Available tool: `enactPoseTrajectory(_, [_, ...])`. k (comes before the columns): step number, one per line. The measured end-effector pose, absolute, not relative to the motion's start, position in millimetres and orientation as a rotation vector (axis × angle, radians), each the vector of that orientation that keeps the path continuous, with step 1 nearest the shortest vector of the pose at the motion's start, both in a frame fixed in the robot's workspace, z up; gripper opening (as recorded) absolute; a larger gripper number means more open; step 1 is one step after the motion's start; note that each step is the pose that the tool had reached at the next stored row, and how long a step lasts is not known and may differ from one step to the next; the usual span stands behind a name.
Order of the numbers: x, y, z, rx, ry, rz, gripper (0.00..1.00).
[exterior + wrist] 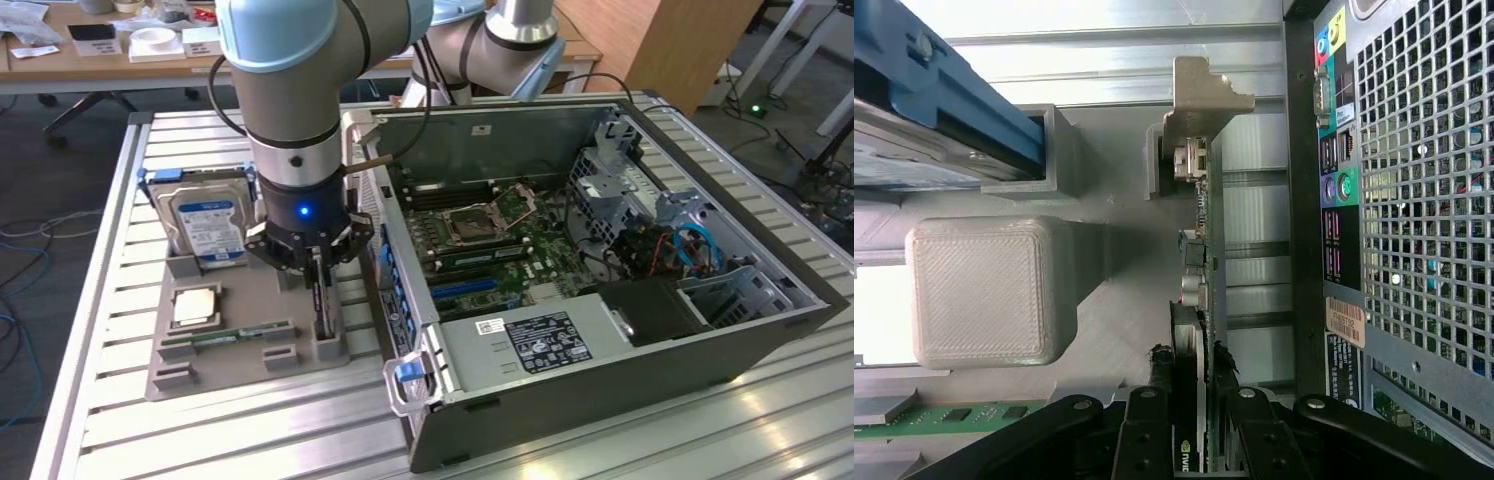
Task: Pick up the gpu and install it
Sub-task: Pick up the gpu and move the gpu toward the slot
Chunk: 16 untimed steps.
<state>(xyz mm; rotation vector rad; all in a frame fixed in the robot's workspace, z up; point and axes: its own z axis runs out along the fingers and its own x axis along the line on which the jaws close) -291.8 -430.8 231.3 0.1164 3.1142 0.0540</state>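
**Exterior view.** The arm reaches straight down over a grey holder tray (227,378) lying on the slatted metal tabletop (200,440). The end effector (318,292) is lowered onto the graphics card (324,322). The card stands on its long edge in a slot at the side of the tray nearest the computer case (561,410).

The same tray carries:
- a hard drive (207,222), upright at the far end, with a blue-and-white label whose print cannot be read;
- a processor (195,305), lying flat;
- a green memory stick (247,333), just beside the processor.

The case lies open on the exterior view's right, with the motherboard exposed. The power supply has a white-and-black sticker (541,342); its text is too fine to read.

**Wrist view.** The end effector (1194,390) is pressed together on the graphics card (1206,250), with one black finger (1157,405) against each face. The card is seen edge-on. Its metal bracket (1199,90) is at the far end and sits by a grey tray post, so the card is seated in the holder.

A green-and-white logo (1184,463) shows on the card between the fingers. Only its first letters, "nv", can be made out.

Just beside the card is the rear panel of the case (1424,200), which has a perforated grille and coloured ports. It also has a small tan label (1345,322) that cannot be read.
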Motion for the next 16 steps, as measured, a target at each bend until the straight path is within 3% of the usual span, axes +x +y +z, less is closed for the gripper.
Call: enactPoseTrajectory(16, [-291.8, -430.8, 236.2, 0.061, 3.116, 0.055, 0.26])
